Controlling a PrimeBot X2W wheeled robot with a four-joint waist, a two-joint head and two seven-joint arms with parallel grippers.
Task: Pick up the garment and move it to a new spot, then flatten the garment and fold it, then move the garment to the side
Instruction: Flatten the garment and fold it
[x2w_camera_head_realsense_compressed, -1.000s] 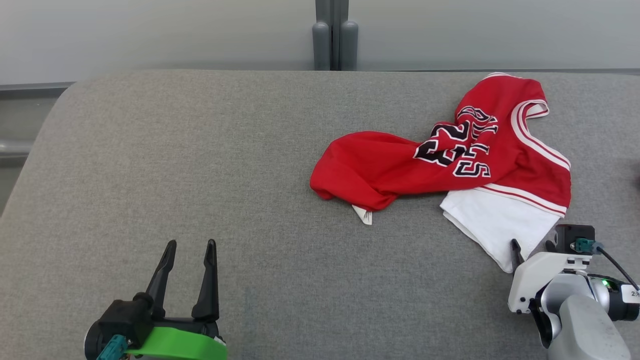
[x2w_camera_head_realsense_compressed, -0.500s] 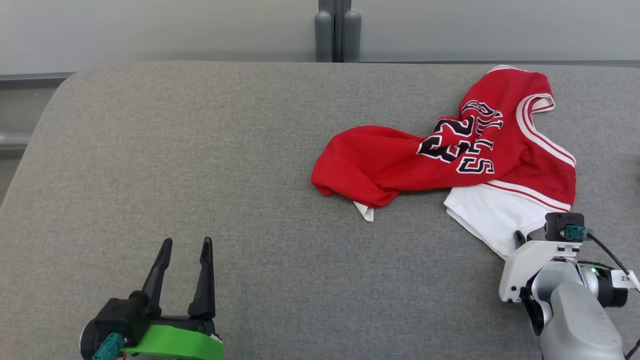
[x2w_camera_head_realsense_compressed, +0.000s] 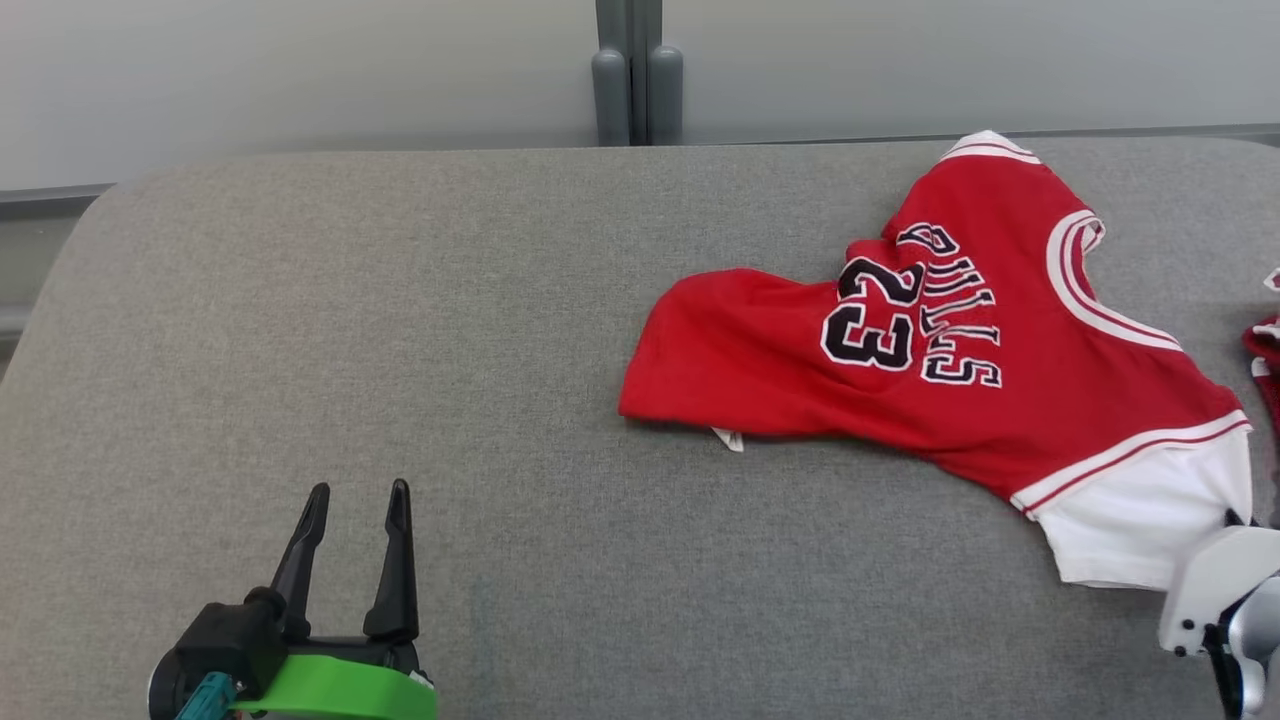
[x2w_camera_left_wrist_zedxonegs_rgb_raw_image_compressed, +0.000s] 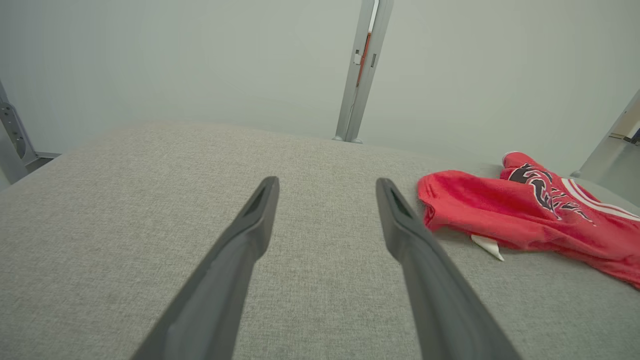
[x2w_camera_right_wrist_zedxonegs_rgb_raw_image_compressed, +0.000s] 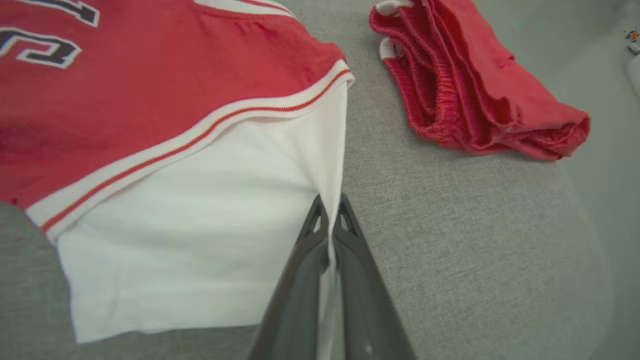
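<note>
Rightward, red jersey, white sleeve pinched in right gripper, left gripper splayed, well apart

Left hand, well left of the red-and-white cloth jersey, holds its dark fingers spread; right hand pinches the jersey's white sleeve edge.

The left half of the grey worktop is lying bare around the left pincer, leaving open passage there. The jersey is spreading across the right half, and the folded red shorts are sitting near its white sleeve, leaving a narrow grey strip between
</note>
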